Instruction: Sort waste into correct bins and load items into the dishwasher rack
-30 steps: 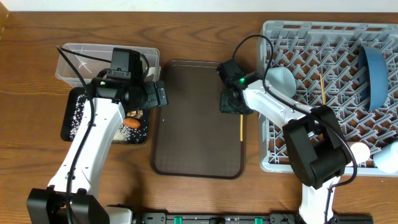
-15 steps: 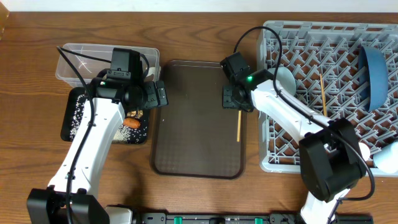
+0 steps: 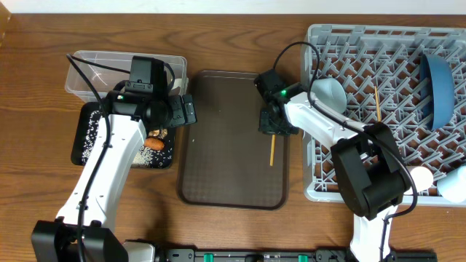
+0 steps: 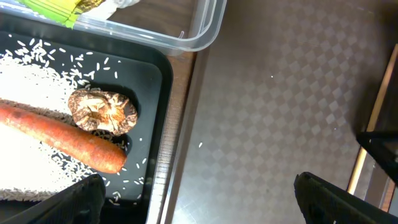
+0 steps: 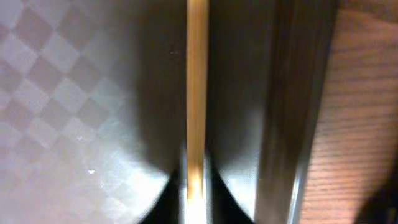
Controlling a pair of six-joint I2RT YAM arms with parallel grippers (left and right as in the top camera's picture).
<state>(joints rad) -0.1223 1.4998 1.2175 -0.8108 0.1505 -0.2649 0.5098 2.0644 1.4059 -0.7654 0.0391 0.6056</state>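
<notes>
The right jaws pinch a chopstick (image 3: 272,150), hiding its upper end; the left jaws stand wide, mostly cropped off-frame.

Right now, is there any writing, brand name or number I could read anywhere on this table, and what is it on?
None can be read.
The yellow-green wrapper in the clear tub shows no legible print.
The grey rack and the brown tray carry no visible words or numbers.
</notes>
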